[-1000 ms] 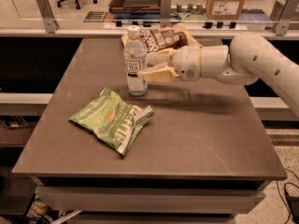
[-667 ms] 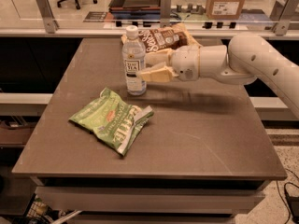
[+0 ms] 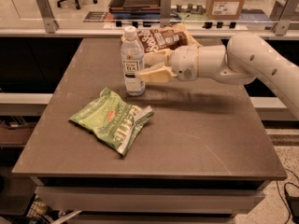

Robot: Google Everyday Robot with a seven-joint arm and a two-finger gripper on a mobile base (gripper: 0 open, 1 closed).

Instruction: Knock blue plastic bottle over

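Observation:
The blue plastic bottle (image 3: pixel 132 62), clear with a white cap and a white label, stands upright at the back middle of the brown table (image 3: pixel 196 139). My gripper (image 3: pixel 146 67) reaches in from the right at the height of the bottle's label, with its cream fingertips (image 3: pixel 152 74) against the bottle's right side. The fingers look spread, one higher and one lower, and hold nothing. The white arm (image 3: pixel 252 59) stretches off to the right edge of the view.
A green snack bag (image 3: pixel 114 120) lies flat in front of the bottle on the left. A brown snack bag (image 3: pixel 163 38) lies behind the gripper near the back edge. A rail with posts and a cardboard box (image 3: pixel 226 1) stand beyond the table.
My gripper has edged a little left against the bottle. The bottle has shifted slightly left and still stands upright.

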